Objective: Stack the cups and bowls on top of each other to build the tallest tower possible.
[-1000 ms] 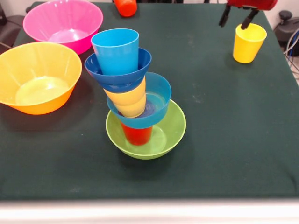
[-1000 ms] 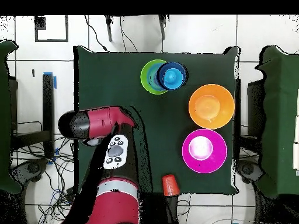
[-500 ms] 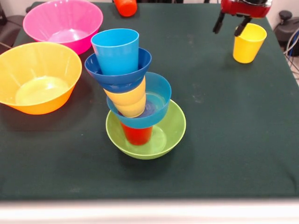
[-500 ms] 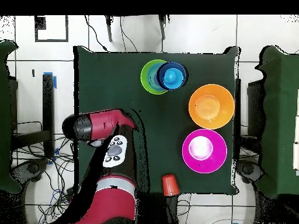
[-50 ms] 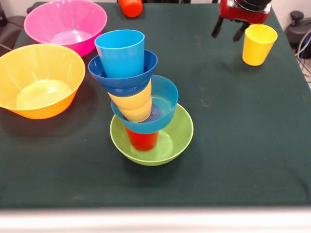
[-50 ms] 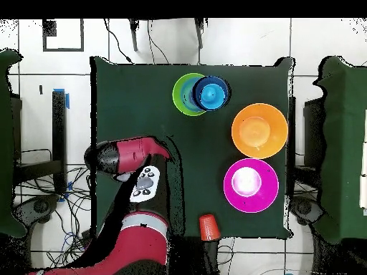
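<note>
Fingers [image 5: 217,27]: two dark prongs, spread apart w/ nothing between them, hanging above the worktop [image 5: 233,121] just beside a lone yellow cup [image 5: 258,44], not touching it. Gripper [image 5: 228,31] body is red, cut off by the top edge in front view; overhead view shows only the arm [image 6: 129,156] covering it, fingers hidden there, and that cup can't be made out under the arm either.

Lone yellow cup stands upright, mouth up.

Tower [image 5: 143,97] sits mid-worktop, well apart from the gripper. Long axis near vertical but leaning: top tips toward the pink bowl [image 5: 65,24] side. Bottom up: green bowl [image 5: 167,145], red cup [image 5: 143,140] inside it, light blue bowl [image 5: 165,104], second yellow cup [image 5: 133,104], dark blue bowl [image 5: 146,68], light blue cup [image 5: 120,52] on top, mouth up. Red cup mostly hidden by the bowl above.

Yellow-orange bowl [image 5: 39,80] and pink bowl sit side by side, upright. Orange cup [image 5: 131,7] at the far edge, cut off in front view; lies on its side in overhead view [image 6: 208,227].
</note>
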Controlling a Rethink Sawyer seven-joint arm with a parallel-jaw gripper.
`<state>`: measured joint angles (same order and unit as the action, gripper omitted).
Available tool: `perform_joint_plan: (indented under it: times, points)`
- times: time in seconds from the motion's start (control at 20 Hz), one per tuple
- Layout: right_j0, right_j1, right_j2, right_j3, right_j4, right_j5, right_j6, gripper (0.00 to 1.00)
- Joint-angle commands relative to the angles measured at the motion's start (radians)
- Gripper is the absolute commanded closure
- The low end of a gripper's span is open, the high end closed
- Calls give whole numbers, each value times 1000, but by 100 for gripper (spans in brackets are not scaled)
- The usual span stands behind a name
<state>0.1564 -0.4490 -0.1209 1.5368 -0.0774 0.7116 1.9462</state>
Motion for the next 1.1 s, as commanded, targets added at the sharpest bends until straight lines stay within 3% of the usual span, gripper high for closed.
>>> perform_joint_plan:
  times: [0.05, 0.35, 0.85, 1.1]
  points:
    - [22, 1, 55, -53, 36, 22, 152, 0]
    - [18, -90, 57, -25, 55, 84, 133, 0]
    - [22, -84, 79, -44, 105, 83, 144, 0]
    - [4, -41, 124, -10, 147, -31, 141, 0]
